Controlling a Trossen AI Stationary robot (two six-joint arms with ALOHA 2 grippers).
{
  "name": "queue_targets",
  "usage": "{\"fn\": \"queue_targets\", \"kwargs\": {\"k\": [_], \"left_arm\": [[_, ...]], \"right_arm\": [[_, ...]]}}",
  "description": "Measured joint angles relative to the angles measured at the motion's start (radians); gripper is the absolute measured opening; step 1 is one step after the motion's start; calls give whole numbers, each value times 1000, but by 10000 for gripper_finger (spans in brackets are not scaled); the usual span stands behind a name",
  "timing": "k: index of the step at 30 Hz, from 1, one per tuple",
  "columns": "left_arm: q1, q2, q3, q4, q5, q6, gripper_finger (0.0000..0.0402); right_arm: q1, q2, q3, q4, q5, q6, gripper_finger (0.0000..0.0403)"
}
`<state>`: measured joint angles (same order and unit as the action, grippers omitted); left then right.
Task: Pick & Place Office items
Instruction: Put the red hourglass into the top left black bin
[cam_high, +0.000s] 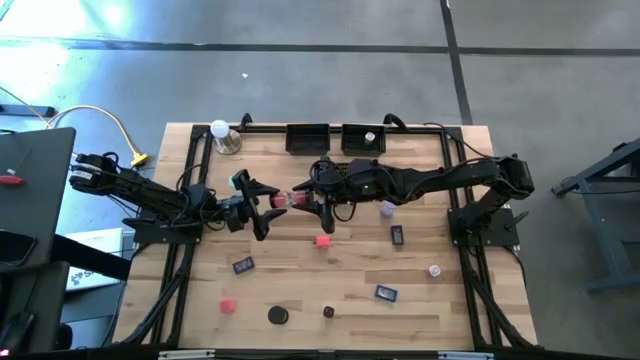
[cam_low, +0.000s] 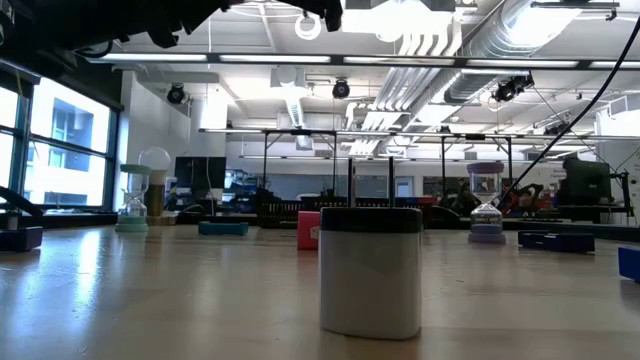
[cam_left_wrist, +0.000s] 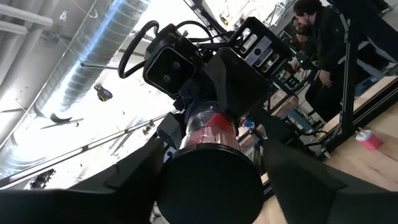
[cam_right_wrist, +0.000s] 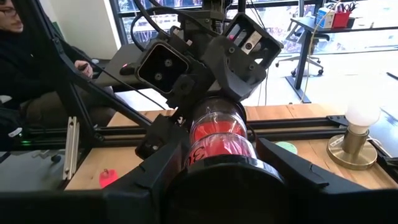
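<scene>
fingers of the right gripper (cam_high: 302, 199) pinch a clear, red-filled cylinder with black caps (cam_high: 280, 200); left gripper (cam_high: 262, 201) fingers stand spread around its other end. handover step: left must clamp before right lets go.

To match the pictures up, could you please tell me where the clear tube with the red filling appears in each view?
High view: the clear tube lies just left of the picture's centre.
Low view: not in it.
Left wrist view: centre, behind its black end cap.
Right wrist view: centre.
Shared landmark: the white bulb, upper left in the high view and at the right edge in the right wrist view.
</scene>
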<state>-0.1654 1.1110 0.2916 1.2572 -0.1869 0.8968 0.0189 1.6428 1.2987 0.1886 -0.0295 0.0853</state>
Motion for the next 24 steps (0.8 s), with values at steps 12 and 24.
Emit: {"fn": "queue_targets", "kwargs": {"k": [12, 24], "left_arm": [[17, -1, 0, -20, -2, -56, 203], [19, 1, 0, -49, -3, -147, 202]], "right_arm": [[0, 0, 0, -4, 3, 5, 188], [0, 0, 0, -17, -3, -8, 215]]}}
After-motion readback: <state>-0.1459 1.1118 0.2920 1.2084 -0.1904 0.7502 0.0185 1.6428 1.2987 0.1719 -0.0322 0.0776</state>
